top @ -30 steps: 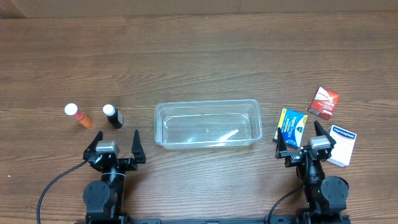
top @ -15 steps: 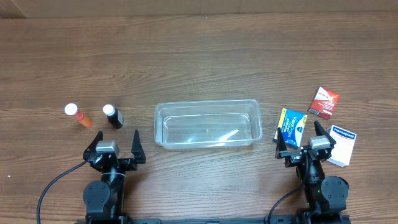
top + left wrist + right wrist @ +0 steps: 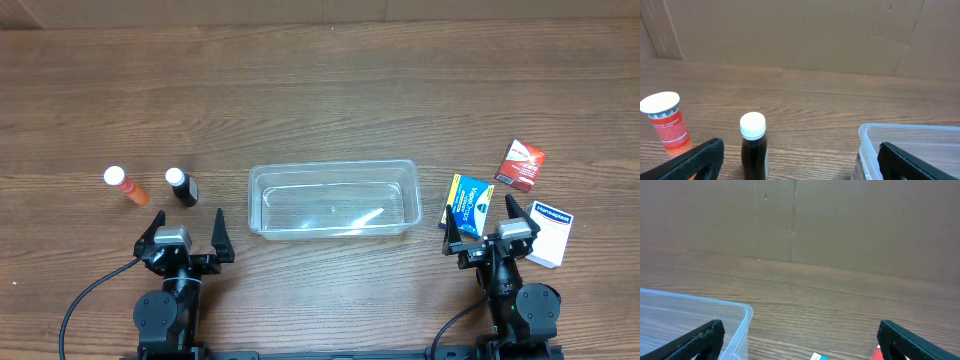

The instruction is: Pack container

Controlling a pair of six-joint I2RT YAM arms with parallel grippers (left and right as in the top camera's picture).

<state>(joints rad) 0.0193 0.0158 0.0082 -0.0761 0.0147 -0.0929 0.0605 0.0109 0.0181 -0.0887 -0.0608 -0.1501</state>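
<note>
The clear plastic container (image 3: 333,198) stands empty at the table's middle; its corners show in the left wrist view (image 3: 910,150) and the right wrist view (image 3: 695,322). An orange bottle (image 3: 126,186) and a dark bottle (image 3: 181,187), both white-capped, stand to its left. A blue and yellow box (image 3: 469,205), a red box (image 3: 521,162) and a white box (image 3: 549,233) lie to its right. My left gripper (image 3: 186,225) is open and empty just in front of the dark bottle (image 3: 753,146). My right gripper (image 3: 484,218) is open and empty over the blue box's near end.
A brown cardboard wall (image 3: 800,35) closes off the far side of the wooden table (image 3: 320,90). The orange bottle (image 3: 667,122) stands left of the dark one in the left wrist view.
</note>
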